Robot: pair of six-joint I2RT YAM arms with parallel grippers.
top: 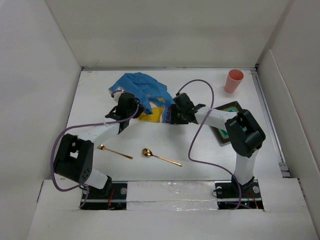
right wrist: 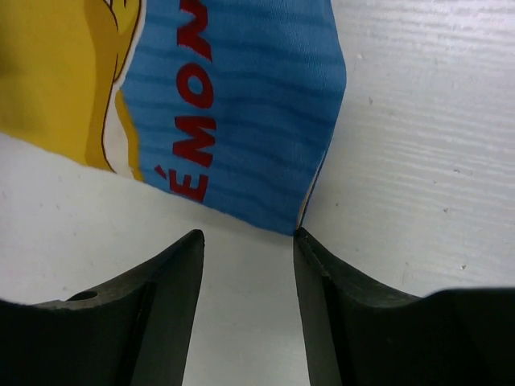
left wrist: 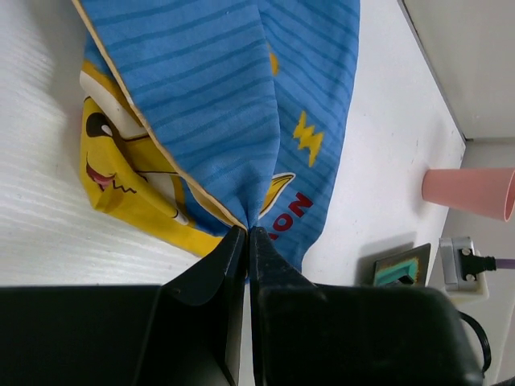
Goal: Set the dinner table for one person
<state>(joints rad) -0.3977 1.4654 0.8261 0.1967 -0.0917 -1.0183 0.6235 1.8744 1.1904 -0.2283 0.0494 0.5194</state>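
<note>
Top external view: the white counter (top: 200, 165) fills the floor of the walled bay, with my two arm bases at its 6 o'clock edge. A blue cartoon-printed mat (top: 142, 87) lies crumpled toward 12 o'clock, touching the counter. My left claw (top: 141, 107) is at the mat's near edge, around 11 o'clock from the counter's middle. My right claw (top: 175, 113) is just beside the mat's 3 o'clock edge.

Left wrist view: left claw (left wrist: 248, 233) is clenched, fingertips together on a gathered fold of the mat (left wrist: 209, 96); the fabric draws in to the pinch.

Right wrist view: right claw (right wrist: 248, 237) is released, jaws standing apart over bare counter. One corner of the mat (right wrist: 257, 121) reaches the tip of one finger (right wrist: 322, 273); it is not gripped.

Other items noted: a pink cup (top: 234, 80) upright at 1 o'clock, well apart from the mat. A dark square piece with a green centre (top: 231, 108) lies at 3 o'clock, partly under my right arm. Two gold utensils lie at 7 o'clock, a spoon (top: 161, 158) and a second piece (top: 115, 151), near each other but apart.
</note>
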